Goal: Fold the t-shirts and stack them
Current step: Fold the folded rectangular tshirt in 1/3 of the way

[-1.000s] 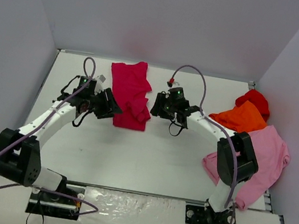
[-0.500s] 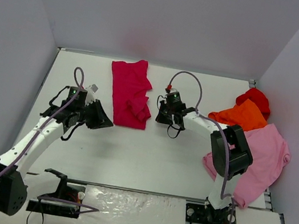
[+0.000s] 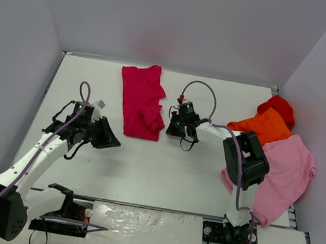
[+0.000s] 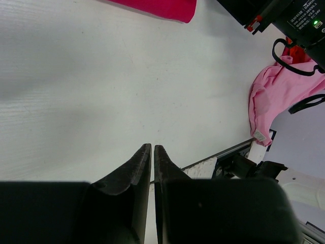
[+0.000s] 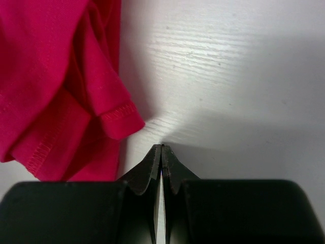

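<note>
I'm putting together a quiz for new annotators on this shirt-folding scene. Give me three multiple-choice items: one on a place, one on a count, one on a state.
1. Where does the crimson shirt lie?
A. at the far middle of the table
B. in the right-hand pile
C. between the arm bases

2. How many shirts lie at the table's right edge?
A. two
B. three
C. five

3. The right gripper is:
A. shut on the crimson shirt
B. shut, holding nothing
C. wide open

Answers:
1 A, it lies alone at the far side.
2 B, there are a red shirt, an orange shirt and a light pink shirt.
3 B, its tips meet over bare table beside the shirt.
</note>
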You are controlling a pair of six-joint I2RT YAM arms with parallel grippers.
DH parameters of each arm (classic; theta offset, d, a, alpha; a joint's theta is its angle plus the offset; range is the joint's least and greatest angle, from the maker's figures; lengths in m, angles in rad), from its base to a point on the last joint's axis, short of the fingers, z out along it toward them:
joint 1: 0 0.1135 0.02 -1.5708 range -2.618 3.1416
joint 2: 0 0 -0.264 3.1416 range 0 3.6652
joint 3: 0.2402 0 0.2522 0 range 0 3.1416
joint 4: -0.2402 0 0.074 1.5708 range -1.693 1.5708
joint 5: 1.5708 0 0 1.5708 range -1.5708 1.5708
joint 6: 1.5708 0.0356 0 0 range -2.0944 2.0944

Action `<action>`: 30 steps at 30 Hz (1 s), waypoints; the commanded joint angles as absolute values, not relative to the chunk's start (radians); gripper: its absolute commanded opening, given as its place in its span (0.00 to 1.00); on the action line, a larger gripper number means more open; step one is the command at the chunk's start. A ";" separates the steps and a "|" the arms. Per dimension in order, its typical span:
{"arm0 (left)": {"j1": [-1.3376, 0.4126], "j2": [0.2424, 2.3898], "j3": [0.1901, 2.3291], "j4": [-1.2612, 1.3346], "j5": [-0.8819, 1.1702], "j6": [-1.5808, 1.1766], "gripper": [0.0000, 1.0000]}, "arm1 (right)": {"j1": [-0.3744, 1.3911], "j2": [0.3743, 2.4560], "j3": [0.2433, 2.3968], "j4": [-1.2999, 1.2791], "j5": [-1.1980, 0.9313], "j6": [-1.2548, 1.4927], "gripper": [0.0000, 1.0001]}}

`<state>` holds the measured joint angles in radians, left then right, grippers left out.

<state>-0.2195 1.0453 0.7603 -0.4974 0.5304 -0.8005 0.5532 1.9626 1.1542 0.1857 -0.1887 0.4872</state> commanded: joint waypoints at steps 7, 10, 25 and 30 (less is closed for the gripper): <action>-0.219 1.031 0.744 -0.447 0.546 -0.807 0.05 | 0.583 2.125 1.386 0.226 -0.230 0.479 0.00; -0.221 1.036 0.714 -0.419 0.545 -0.815 0.05 | 0.583 2.183 1.571 0.154 -0.212 0.454 0.00; -0.222 1.075 0.602 -0.310 0.568 -0.833 0.04 | 0.584 2.258 2.092 0.126 -0.220 0.455 0.11; -0.221 1.096 0.602 -0.307 0.572 -0.821 0.04 | 0.589 2.158 1.863 0.150 -0.226 0.451 0.11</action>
<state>-0.2199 1.0866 0.5865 -0.3608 0.5502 -0.8265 0.5777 2.2937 2.0392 0.1039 -0.2104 0.4595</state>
